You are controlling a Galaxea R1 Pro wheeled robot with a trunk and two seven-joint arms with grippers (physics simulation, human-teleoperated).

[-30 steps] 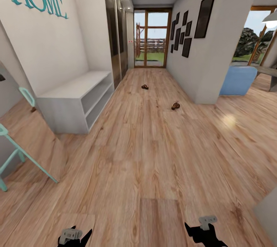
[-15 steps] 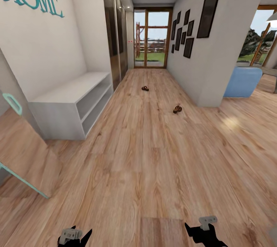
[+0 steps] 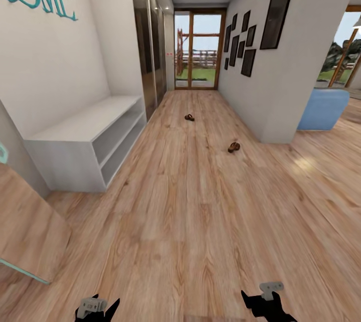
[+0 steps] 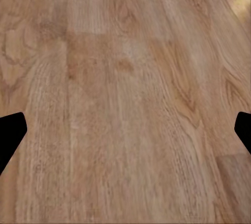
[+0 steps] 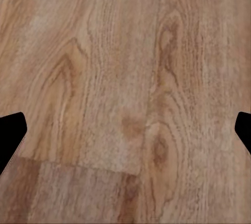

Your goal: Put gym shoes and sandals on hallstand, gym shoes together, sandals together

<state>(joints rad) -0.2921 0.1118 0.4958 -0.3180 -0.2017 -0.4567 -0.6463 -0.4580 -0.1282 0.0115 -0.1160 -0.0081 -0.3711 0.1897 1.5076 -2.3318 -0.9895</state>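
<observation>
Brown sandals [image 3: 234, 147] [image 3: 189, 117] lie mid-frame on the floor [image 3: 190, 222]; steer toward the nearer, centring it between the wide-spread, empty left gripper [image 3: 98, 307] and right gripper [image 3: 265, 299].

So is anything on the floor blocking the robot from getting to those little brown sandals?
Nothing visible does. Bare wood floor runs from both grippers, left and right, up to the nearer sandal and the farther sandal.
</observation>
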